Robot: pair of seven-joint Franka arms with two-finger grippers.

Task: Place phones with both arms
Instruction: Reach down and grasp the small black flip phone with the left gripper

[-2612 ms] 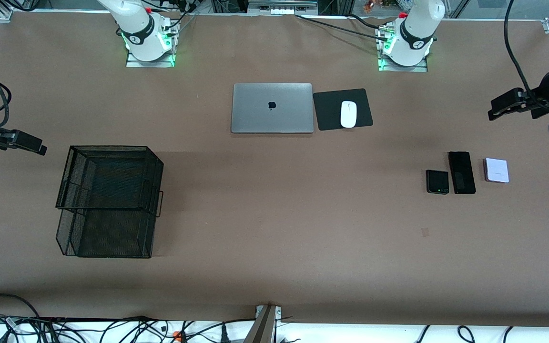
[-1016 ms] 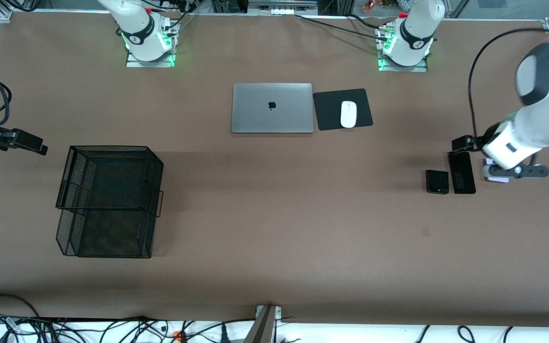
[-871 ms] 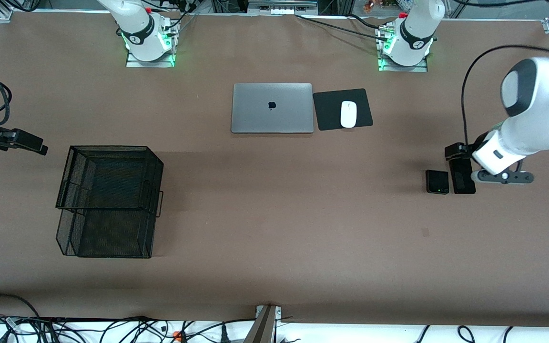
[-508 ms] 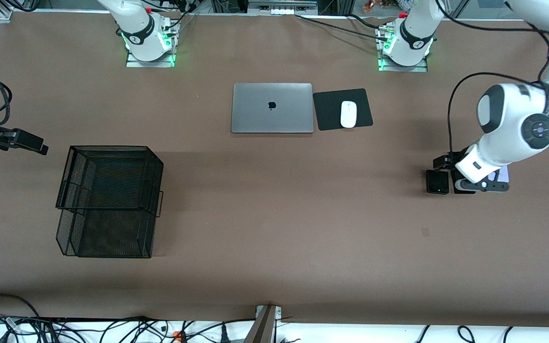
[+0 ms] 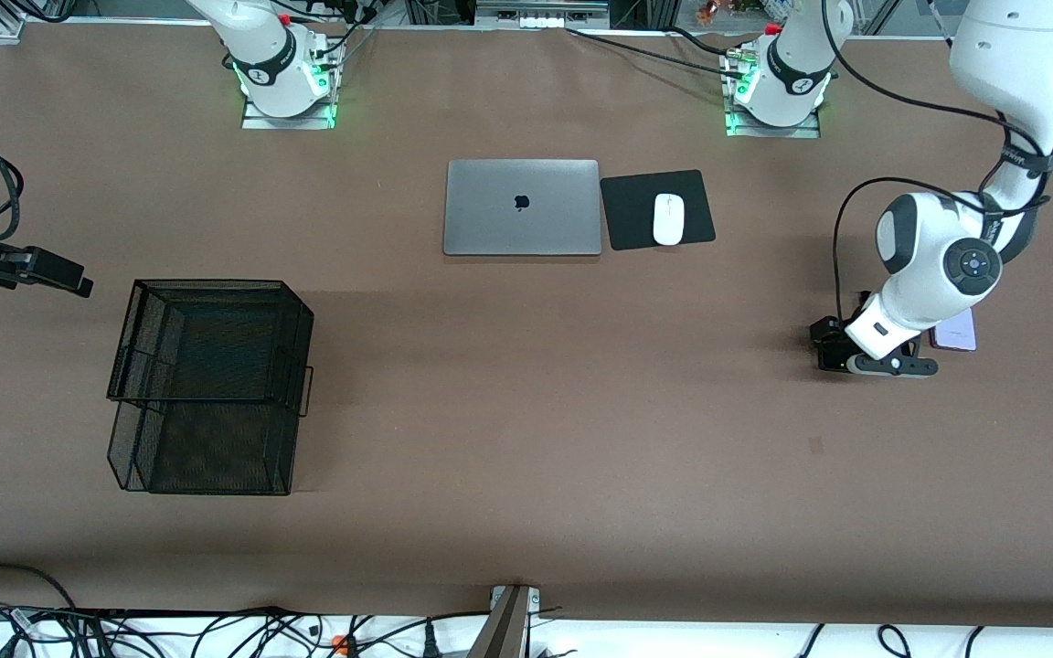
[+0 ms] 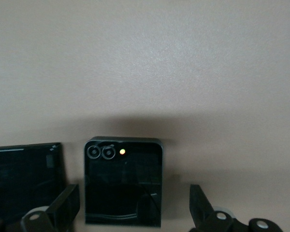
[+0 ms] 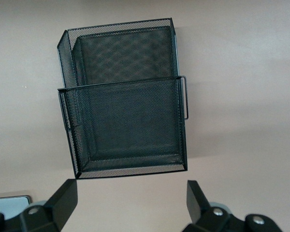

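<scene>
Phones waiting in a row toward the left arm's end of the table, left gripper [image 6: 133, 212] now arriving over them.

Since a moment ago the left arm is sweeping in and lowering over the small squarish black phone [image 6: 123, 181], beside the long black slab phone [image 6: 26, 176] and the lavender-white phone [image 5: 956, 334], so a first pick looks close. Its jaws are standing wide, straddling that phone, gripping nothing. The right gripper [image 7: 130, 210] is waiting, spread and empty, over the black mesh basket [image 7: 123, 99].

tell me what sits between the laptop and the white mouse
In the front view, only the edge of the black mouse pad lies between the laptop and the white mouse.
</scene>
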